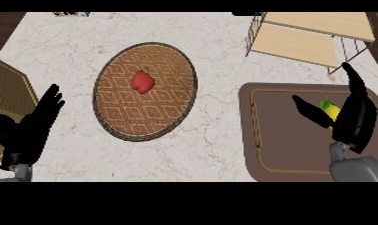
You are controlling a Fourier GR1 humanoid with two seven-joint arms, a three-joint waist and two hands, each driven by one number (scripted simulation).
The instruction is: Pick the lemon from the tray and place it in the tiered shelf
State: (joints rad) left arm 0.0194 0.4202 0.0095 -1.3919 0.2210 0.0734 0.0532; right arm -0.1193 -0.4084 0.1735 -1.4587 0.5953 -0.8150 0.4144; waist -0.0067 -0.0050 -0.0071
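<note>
Your right hand (356,119) stands over the brown tray (277,139), thumb and fingers spread either side of the lemon (331,110), not yet closed on it. Close squarely around the fruit before lifting toward the tiered shelf (306,39) beyond. Your left hand (33,126) rests open at the left edge.

A round woven mat (145,98) with a brown diamond pattern and a dark rim lies on the pale marbled counter (214,119), a little left of the middle. A small red pepper-like vegetable (142,81) sits on the mat, above its centre. At the far left edge, part of a tan woven thing (13,91) with a dark border shows. A small dark object (71,14) sits at the counter's top edge, too cut off to identify.
</note>
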